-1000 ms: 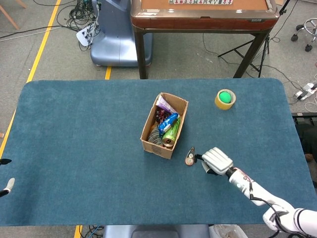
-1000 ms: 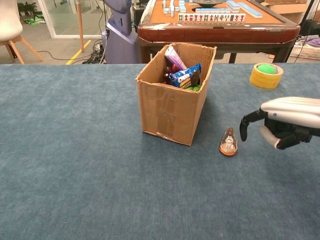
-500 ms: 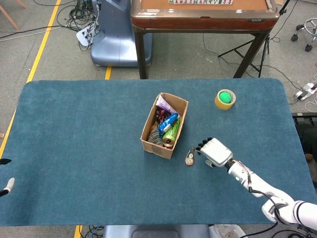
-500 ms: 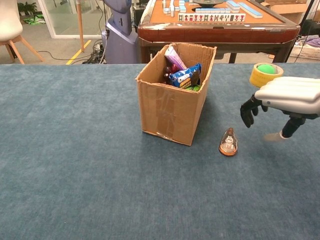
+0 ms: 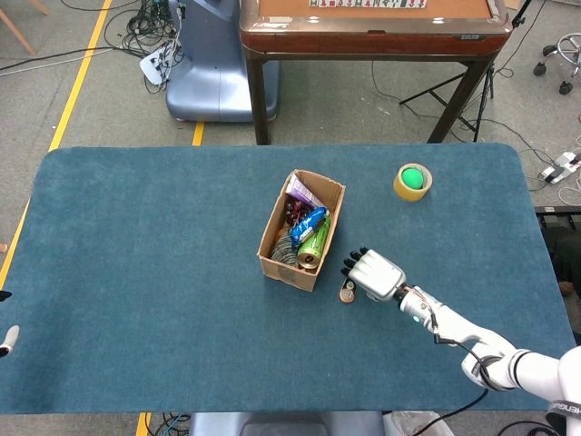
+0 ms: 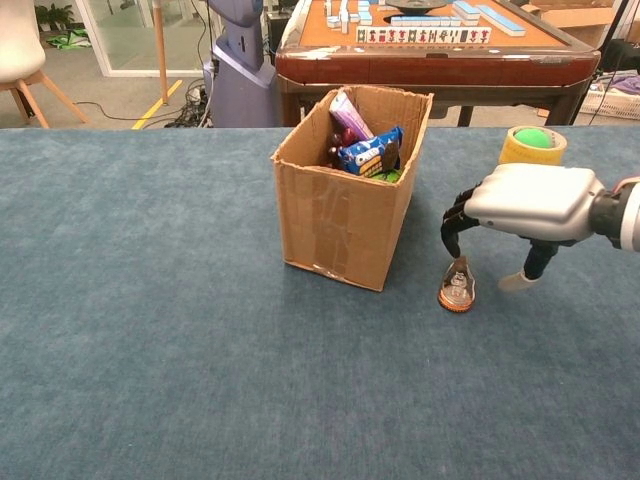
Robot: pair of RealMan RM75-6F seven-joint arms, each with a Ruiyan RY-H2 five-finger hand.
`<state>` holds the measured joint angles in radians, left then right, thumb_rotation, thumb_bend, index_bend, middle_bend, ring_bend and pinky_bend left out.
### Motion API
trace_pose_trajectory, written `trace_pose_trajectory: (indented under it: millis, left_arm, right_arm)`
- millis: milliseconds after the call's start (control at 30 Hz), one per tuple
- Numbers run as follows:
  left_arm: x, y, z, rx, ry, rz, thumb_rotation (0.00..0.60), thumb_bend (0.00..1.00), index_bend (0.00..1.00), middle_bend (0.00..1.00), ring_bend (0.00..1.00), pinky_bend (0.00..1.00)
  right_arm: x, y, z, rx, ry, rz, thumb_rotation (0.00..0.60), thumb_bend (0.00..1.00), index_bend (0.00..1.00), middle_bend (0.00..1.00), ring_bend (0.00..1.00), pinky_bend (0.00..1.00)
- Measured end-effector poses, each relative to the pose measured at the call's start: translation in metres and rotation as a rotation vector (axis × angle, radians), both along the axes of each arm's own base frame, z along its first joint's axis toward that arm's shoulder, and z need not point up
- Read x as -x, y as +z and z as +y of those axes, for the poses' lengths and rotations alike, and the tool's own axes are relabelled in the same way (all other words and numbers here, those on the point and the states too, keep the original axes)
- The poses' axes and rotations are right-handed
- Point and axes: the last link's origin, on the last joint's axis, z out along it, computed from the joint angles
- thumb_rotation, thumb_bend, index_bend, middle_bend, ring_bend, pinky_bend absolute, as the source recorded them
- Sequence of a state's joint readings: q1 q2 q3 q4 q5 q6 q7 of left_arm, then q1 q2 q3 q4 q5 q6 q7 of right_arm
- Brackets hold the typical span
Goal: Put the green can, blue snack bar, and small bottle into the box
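Observation:
The cardboard box (image 5: 272,261) (image 6: 340,225) stands mid-table. Inside it lie the green can (image 5: 314,245) and the blue snack bar (image 5: 309,223) (image 6: 368,153), among other packets. The small bottle (image 5: 347,292) (image 6: 457,286), clear with an orange base, lies on the cloth just right of the box. My right hand (image 5: 372,274) (image 6: 522,203) hovers just behind and to the right of the bottle, palm down. Its dark fingertips (image 6: 455,222) hang just above the bottle and its thumb points down to the left; it holds nothing. Only a pale sliver of my left hand (image 5: 7,340) shows at the table's left edge.
A yellow tape roll (image 5: 412,183) (image 6: 532,150) with a green ball in it sits at the back right. The blue cloth table (image 5: 145,272) extends wide to the left. A wooden mahjong table (image 5: 372,27) stands beyond the far edge.
My right hand has moved left and slightly down, from beside the small bottle to just behind and to the right of it, with its fingers now hanging above the bottle. Box and bottle have not moved.

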<state>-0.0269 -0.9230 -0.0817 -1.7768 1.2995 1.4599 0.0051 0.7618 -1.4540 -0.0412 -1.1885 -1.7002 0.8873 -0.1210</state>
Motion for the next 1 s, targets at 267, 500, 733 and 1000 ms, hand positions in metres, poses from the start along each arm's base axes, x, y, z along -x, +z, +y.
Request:
trace_pose_trajectory:
  millis: [267,500,733,1000]
  left_arm:
    - [0.000,0.001,-0.001,-0.002,0.005,0.000,0.600,0.31,0.29,0.32,0.27,0.45]
    - [0.000,0.003,-0.002,-0.008,0.005,-0.001,0.600,0.31,0.29,0.32,0.27,0.45]
    - [0.000,0.004,-0.002,-0.010,0.007,-0.002,0.600,0.31,0.29,0.32,0.27,0.45]
    - [0.000,0.006,-0.003,-0.016,0.009,-0.004,0.600,0.31,0.29,0.32,0.27,0.45]
  right_arm:
    - [-0.009,-0.008,-0.001,-0.009,0.049,0.044,0.600,0.11,0.40,0.30,0.24,0.38]
    - [-0.014,-0.013,0.000,-0.020,0.050,0.067,0.600,0.18,0.40,0.28,0.21,0.37]
    - [-0.018,-0.018,-0.001,-0.024,0.049,0.095,0.600,0.23,0.40,0.26,0.19,0.36]
    - [-0.023,-0.023,0.000,-0.032,0.048,0.123,0.600,0.25,0.40,0.23,0.16,0.34]
